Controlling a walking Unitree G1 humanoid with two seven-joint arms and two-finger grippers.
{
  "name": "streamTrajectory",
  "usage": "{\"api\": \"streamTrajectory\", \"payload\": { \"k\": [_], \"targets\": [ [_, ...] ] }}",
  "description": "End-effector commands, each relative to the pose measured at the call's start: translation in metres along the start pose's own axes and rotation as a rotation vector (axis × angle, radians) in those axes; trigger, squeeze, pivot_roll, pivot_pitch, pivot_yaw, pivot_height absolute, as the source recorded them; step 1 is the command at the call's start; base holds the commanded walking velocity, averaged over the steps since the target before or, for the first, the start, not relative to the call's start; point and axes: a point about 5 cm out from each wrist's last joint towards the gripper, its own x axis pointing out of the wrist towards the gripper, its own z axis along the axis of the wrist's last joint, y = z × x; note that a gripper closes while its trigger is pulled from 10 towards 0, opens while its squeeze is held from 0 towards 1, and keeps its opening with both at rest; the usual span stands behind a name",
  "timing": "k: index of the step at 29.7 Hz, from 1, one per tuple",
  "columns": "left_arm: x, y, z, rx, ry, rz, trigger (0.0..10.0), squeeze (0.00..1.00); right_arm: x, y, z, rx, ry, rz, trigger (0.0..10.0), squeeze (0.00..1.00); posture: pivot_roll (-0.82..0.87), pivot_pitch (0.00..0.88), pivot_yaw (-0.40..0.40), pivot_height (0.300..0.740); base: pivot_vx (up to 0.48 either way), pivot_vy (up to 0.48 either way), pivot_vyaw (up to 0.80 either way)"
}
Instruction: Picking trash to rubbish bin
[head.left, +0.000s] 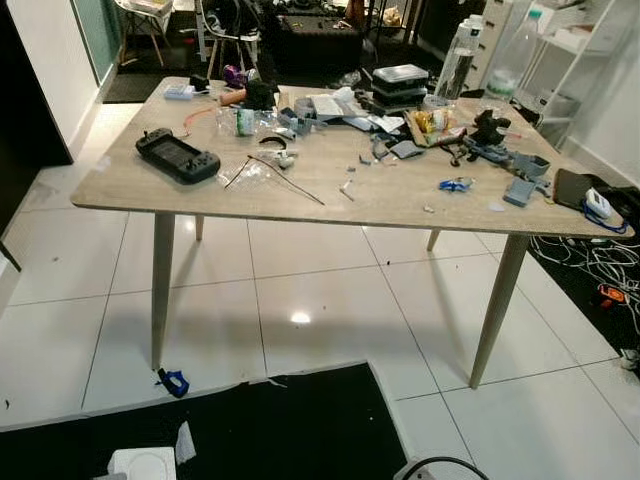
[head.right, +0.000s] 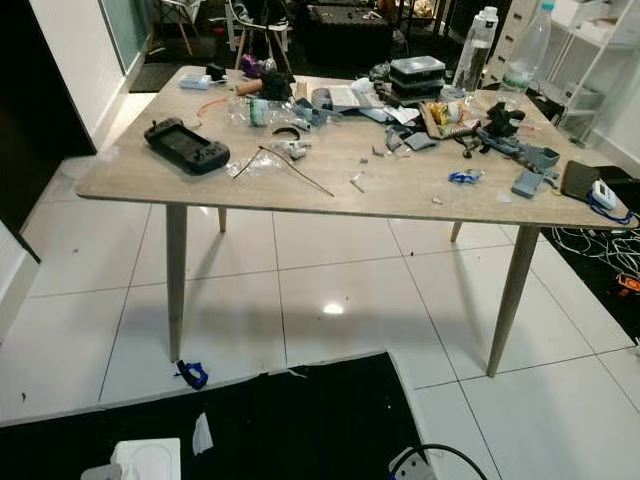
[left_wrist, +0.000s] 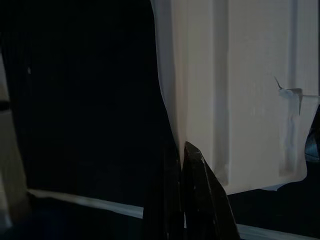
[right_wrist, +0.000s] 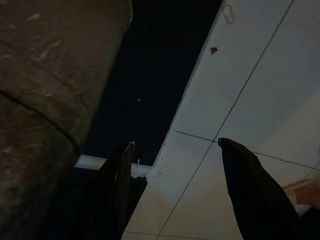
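The left gripper (left_wrist: 181, 150) hangs low over a dark mat, its two black fingers pressed together with no gap between them, their tips just before a white panel-like object (left_wrist: 235, 90); whether the tips touch it cannot be told. The right gripper (right_wrist: 175, 145) hangs over the white floor tiles (right_wrist: 250, 75) where they meet the black mat (right_wrist: 145, 100), its fingers spread wide apart with nothing between them.

Ahead of the robot stands a wooden table (head.left: 400, 205) on slanted legs, crowded with clutter. On its left part lies a black handheld game console (head.left: 177, 156). Near the middle are clear plastic wrappers (head.left: 250, 172) with a thin dark stick (head.left: 290, 180) lying across them, and small scraps of litter (head.left: 347, 187) just to the right. Farther back are a stack of black and white boxes (head.left: 398, 84) and two clear plastic bottles (head.right: 478, 45). Toward the right are a snack packet (head.left: 432, 122), a small blue item (head.left: 455, 184) and grey blocks (head.left: 520, 190).

On the floor, a small blue object (head.left: 173, 382) lies beside the table's near left leg, at the edge of the mat. A scrap of white paper (head.left: 186, 442) lies on the mat, nearer the robot, next to a white square device (head.left: 142, 464). Cables (head.left: 600, 260) are tangled on the floor to the right of the table.
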Motion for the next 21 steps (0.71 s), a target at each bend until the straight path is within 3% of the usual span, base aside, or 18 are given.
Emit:
{"api": "streamTrajectory", "payload": {
  "k": [1,13,16,21],
  "targets": [
    [0.0,0.0,-0.005,0.032,0.021,0.012,10.0,0.0,0.0,-0.001,0.004,-0.023,-0.002,-0.001,10.0,0.0,0.17,0.012,-0.066,0.74,0.0,0.0,0.0],
    [-0.005,-0.005,-0.036,-0.045,0.065,-0.001,10.0,0.0,-0.002,-0.015,0.014,-0.139,0.002,-0.016,10.0,0.0,0.24,0.022,-0.131,0.74,0.0,0.0,0.0],
    [-0.008,-0.006,-0.049,-0.048,0.097,0.002,10.0,0.0,-0.001,-0.013,0.011,-0.161,0.0,-0.013,10.0,0.0,0.26,0.016,-0.14,0.74,0.0,0.0,0.0],
    [-0.009,-0.002,-0.053,-0.07,0.103,0.019,10.0,0.0,-0.001,-0.008,0.013,-0.179,-0.009,0.007,10.0,0.0,0.29,0.031,-0.17,0.74,0.0,0.0,0.0]
  ]
}}
